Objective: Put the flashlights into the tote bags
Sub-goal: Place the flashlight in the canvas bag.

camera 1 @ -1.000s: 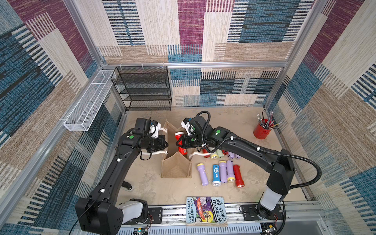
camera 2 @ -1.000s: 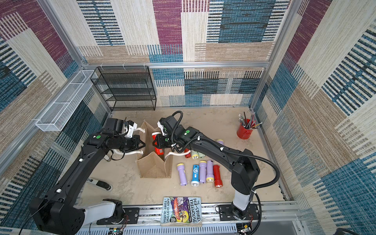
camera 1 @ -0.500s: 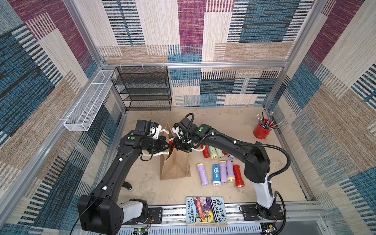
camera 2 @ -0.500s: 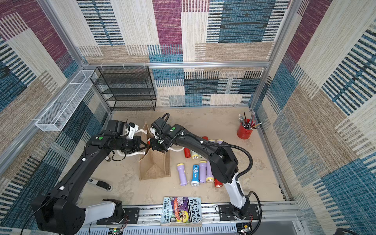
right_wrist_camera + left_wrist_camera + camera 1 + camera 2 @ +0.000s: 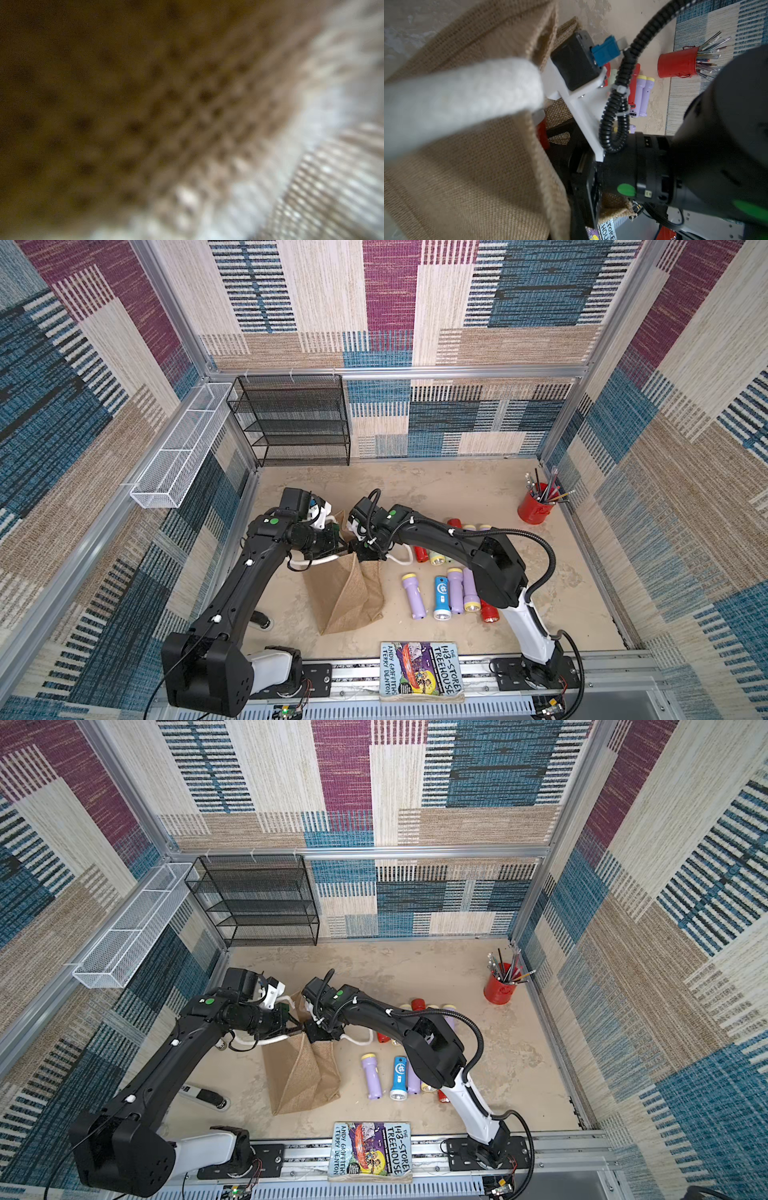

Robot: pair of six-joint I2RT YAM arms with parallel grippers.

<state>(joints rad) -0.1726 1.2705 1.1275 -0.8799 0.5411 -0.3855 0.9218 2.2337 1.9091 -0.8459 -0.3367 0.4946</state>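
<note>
Where your two arms meet at mid-worktop (image 5: 457,489), you hold the following.

1. Burlap tote bag (image 5: 345,597): tan, lying tilted, with its base toward the front rail and its mouth raised toward the back. A white rope handle (image 5: 316,561) droops at the mouth's left side.
2. Left pincer (image 5: 341,546): drawn closed on the bag's left rim, just beside that handle. In your left wrist view, rope and bag wall crowd the lens and hide the fingers.
3. Right pincer (image 5: 362,552): narrow, tips down inside the bag mouth, just across the rim from the left pincer. Your right wrist view gives only blurred burlap weave.
4. Red flashlight (image 5: 543,133): visible in the left wrist view alone, just inside the mouth at the right pincer's tips, which appear to clamp it.
5. Loose flashlights, all lying right of the bag and apart from both pincers.
   - Near row: a lilac flashlight (image 5: 413,593), a blue flashlight (image 5: 441,595), and more lilac ones partly under the right arm.
   - Beside the mouth: a second red one (image 5: 420,553) and a pale green flashlight (image 5: 436,559).
   - Further back: a few more, red and lilac.
6. Surroundings:
   - Back right: a red cup of pencils (image 5: 534,510).
   - Front rail: a paperback book (image 5: 419,670).
   - Back left: a black mesh rack (image 5: 295,418) and a white wire basket (image 5: 178,452).
</note>
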